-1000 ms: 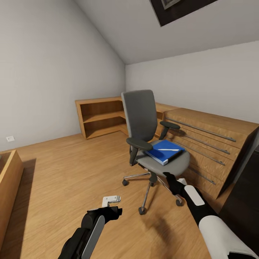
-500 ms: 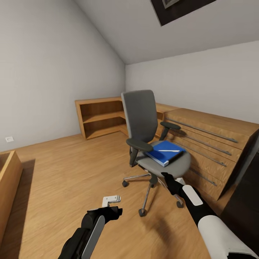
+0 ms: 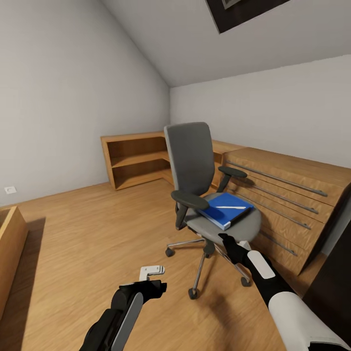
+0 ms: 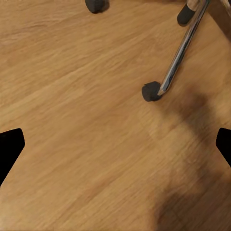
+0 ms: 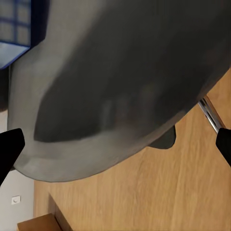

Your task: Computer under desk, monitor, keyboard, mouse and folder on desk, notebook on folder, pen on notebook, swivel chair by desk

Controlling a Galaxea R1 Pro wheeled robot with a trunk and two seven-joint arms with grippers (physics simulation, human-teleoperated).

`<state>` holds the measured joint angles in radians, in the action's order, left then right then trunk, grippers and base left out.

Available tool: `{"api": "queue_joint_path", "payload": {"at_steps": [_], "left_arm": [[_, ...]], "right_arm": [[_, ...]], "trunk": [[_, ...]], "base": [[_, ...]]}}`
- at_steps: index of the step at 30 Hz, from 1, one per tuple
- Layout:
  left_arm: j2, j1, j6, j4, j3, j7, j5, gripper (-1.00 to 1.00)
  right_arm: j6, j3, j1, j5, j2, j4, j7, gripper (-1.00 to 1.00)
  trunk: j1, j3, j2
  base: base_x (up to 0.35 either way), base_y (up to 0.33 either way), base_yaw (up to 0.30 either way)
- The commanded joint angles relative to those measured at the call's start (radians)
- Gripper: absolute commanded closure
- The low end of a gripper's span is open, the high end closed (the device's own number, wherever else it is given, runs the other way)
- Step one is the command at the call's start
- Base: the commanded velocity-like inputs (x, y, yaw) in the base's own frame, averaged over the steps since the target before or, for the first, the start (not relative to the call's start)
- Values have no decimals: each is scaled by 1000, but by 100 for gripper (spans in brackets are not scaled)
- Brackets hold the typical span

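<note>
Head view: swivel chair [image 3: 195,170], blue folder [image 3: 225,209] and pen [image 3: 230,207] on seat; right end effector [image 3: 225,240] spread wide, empty, at seat edge; left end effector [image 3: 152,271] likewise wide, empty.

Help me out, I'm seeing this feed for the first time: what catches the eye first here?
The grey swivel chair stands mid-room on the wood plank floor, with a bright blue folder lying on its seat and a slim white pen on top. Behind it, a light wooden drawer chest runs along the wall. The right gripper sits just below the seat's front edge, its fingertips spread at the right wrist view's edges.
</note>
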<state>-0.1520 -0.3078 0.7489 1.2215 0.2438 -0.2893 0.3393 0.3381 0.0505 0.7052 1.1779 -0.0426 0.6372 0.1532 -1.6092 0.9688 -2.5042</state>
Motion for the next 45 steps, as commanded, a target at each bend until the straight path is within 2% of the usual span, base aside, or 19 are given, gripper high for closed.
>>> {"api": "queue_joint_path", "payload": {"at_steps": [1, 13, 32, 45], "left_arm": [[0, -1, 3, 1, 1, -10, 11, -100], [0, -1, 3, 1, 2, -8, 10, -100], [0, -1, 3, 1, 2, -8, 11, -100], [0, -1, 3, 1, 2, -8, 12, -100]], "right_arm": [[4, 2, 0, 9, 0, 2, 8, -100], [4, 2, 0, 9, -3, 3, 7, -100], [4, 2, 0, 9, -6, 4, 8, -100], [4, 1, 0, 8, -6, 5, 8, -100]], "trunk": [[0, 1, 0], [0, 1, 0], [0, 1, 0], [0, 1, 0]], "base": [[8, 0, 0], [49, 0, 0], [247, 0, 0], [-48, 0, 0]]}}
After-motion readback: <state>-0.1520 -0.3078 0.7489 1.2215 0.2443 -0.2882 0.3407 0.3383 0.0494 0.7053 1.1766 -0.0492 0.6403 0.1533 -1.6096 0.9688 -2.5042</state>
